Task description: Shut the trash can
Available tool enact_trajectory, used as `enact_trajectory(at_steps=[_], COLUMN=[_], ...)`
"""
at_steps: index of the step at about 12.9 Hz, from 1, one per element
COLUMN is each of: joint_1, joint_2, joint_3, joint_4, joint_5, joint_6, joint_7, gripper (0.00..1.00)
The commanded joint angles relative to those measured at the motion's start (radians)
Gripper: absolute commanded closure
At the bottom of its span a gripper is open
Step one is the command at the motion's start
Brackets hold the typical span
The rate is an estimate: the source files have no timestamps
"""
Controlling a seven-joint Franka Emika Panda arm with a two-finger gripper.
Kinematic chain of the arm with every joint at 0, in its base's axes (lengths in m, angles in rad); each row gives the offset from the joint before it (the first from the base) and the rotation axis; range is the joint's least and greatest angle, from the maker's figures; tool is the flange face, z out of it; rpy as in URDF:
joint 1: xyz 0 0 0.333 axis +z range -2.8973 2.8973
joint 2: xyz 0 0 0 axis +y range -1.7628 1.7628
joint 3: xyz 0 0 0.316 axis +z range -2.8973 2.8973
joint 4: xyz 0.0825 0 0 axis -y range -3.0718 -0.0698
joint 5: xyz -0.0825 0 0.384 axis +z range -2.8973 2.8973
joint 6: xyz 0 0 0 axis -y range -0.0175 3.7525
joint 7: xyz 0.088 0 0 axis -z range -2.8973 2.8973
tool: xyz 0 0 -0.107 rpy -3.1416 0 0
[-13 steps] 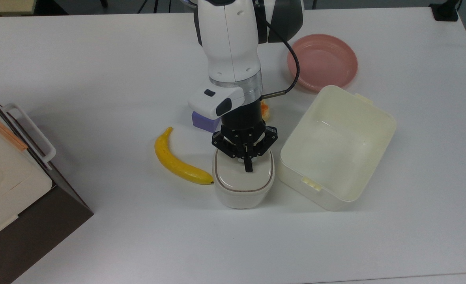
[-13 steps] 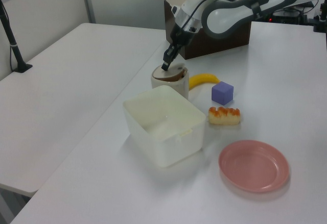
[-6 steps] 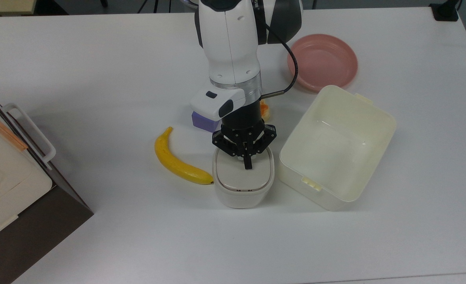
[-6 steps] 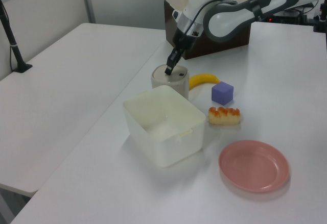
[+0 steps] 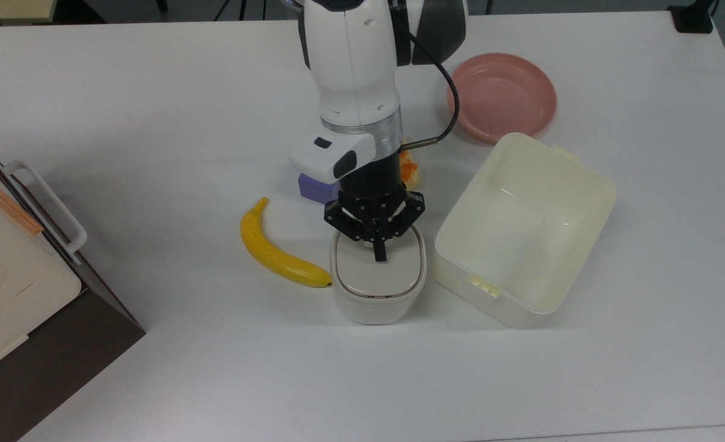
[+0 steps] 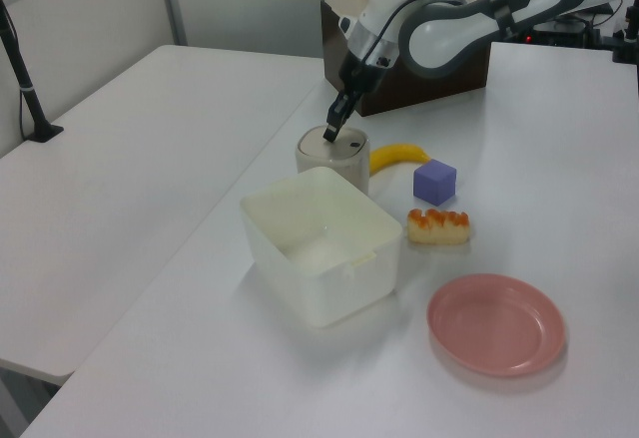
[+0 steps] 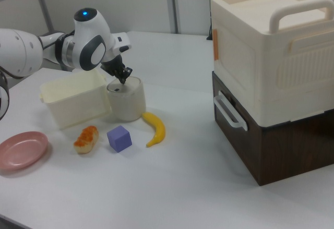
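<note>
Top view | gripper (image 5: 379, 255) fingers pressed together | trash can (image 5: 378, 282) rounded-square, smooth plastic, flat lid down

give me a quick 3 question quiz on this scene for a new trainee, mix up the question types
1. True or false: the trash can has its lid down flat.
2. In the top view, what lies to the left of the trash can? A) the banana B) the pink plate C) the pale-yellow tub
3. Fill in: the gripper is above the trash can's ____.

Key:
1. True. The lid sits level inside the rim.
2. A. The tub lies to the top view's right, the plate beyond it.
3. Lid. The closed fingers point down at it.
</note>
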Motion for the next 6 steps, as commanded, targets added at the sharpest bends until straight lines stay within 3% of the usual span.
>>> enact_trajectory(at_steps=[1,2,3,6], joint_1=[0.001,0.000,0.000,-0.010], joint_2=[-0.121,-0.153,-0.186,-0.259], joint_3=[-0.043,-0.055,-0.066,-0.063], joint_4=[-0.050,-0.050,-0.050,-0.048], joint_5=[-0.010,-0.013,-0.022,-0.140], joint_6=[-0.143,-0.230,-0.346,-0.584], joint_7=[0.010,0.012,0.007,0.010], gripper=[0.60,0.15,0.00,0.00])
